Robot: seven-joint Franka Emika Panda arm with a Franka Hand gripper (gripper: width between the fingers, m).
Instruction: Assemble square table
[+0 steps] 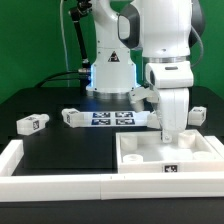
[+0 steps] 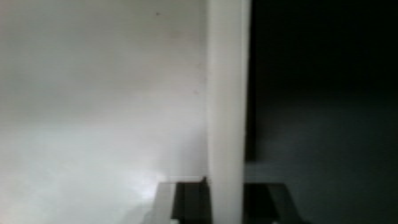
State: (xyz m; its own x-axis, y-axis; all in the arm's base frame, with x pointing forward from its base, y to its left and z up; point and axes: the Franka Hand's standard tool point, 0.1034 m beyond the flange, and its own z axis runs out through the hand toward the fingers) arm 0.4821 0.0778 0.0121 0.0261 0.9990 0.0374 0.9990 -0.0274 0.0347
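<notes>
The hand [image 1: 169, 130] sits at the square tabletop's [image 1: 150, 160] far rim, with its fingers [image 2: 183, 200] on either side of that thin upright wall. They pinch it. The tabletop lies on the black surface [image 1: 70, 148] at the exterior view's right. It is probably light, stiff, slick plastic, so the rim wants a square grip. A loose leg [image 1: 32, 123] lies well apart.

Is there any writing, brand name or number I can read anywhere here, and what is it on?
No readable words, numbers or brand names in either view.
Only black-and-white square tags, patterns rather than writing, on the tabletop, the marker board and a loose leg.
</notes>
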